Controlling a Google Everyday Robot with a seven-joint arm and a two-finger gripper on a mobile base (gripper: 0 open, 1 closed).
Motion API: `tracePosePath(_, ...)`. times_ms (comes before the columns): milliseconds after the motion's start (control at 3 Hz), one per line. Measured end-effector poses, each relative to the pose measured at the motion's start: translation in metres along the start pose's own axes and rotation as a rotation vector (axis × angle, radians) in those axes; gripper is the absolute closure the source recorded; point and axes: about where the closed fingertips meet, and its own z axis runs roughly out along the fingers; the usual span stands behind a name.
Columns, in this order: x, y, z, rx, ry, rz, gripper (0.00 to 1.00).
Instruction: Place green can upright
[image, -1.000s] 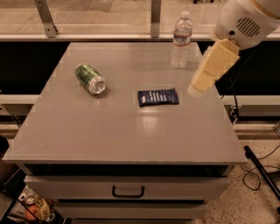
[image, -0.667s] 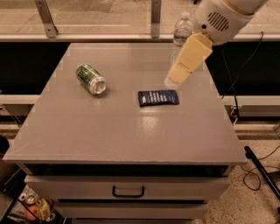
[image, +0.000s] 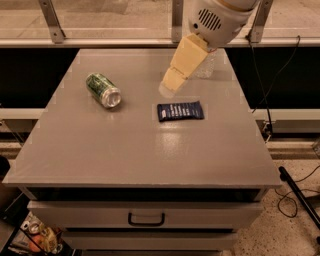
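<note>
The gripper has swung from the table's 3 o'clock edge toward 9 o'clock over the last second. It has crossed in front of the bottle and now hangs over the middle of the back half. Its tip is just at 11 o'clock of the blue packet, and I cannot tell whether the claw is open or closed. It carries nothing.

The can has not moved. It lies on its side in the table's 10 o'clock area, one silver end turned toward 5 o'clock, well apart from the gripper and at 9 o'clock of it.

I judge this to be the approach: the arm is closing on the can, but nothing is grasped and the can is not yet upright. The remaining travel runs toward 9 o'clock, away from both packet and bottle.
</note>
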Motion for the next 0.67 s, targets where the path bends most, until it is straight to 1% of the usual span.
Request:
tracePosePath(333,-0.005,-0.003,0.002,-0.003,-0.014,0.005,0.0)
tracePosePath(667,-0.03,0.004,0.012,0.001,0.002,0.022,0.0)
